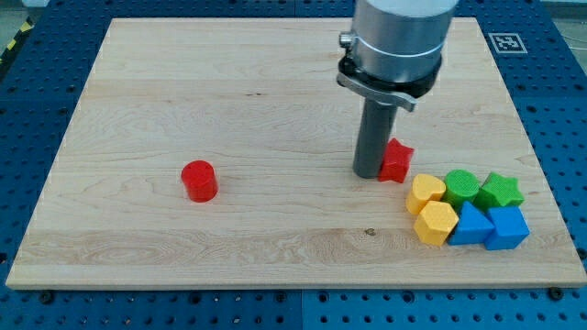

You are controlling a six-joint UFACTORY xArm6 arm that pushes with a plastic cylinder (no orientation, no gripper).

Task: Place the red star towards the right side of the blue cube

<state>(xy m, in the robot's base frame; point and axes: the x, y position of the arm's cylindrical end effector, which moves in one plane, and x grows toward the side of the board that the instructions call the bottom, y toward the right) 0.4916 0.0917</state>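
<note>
The red star [398,160] lies on the wooden board [229,110], right of centre. My tip [369,173] stands on the board touching the star's left side. The blue cube [507,227] sits at the lower right, at the right end of a cluster of blocks, below and to the right of the star. The star lies up and to the left of the cube, with the cluster's other blocks between them.
A red cylinder [198,181] stands left of centre. The cluster holds two yellow blocks [426,192] [436,223], a green block [461,185], a green star [500,192] and a blue triangle [470,225]. The board's right edge runs just past the cube.
</note>
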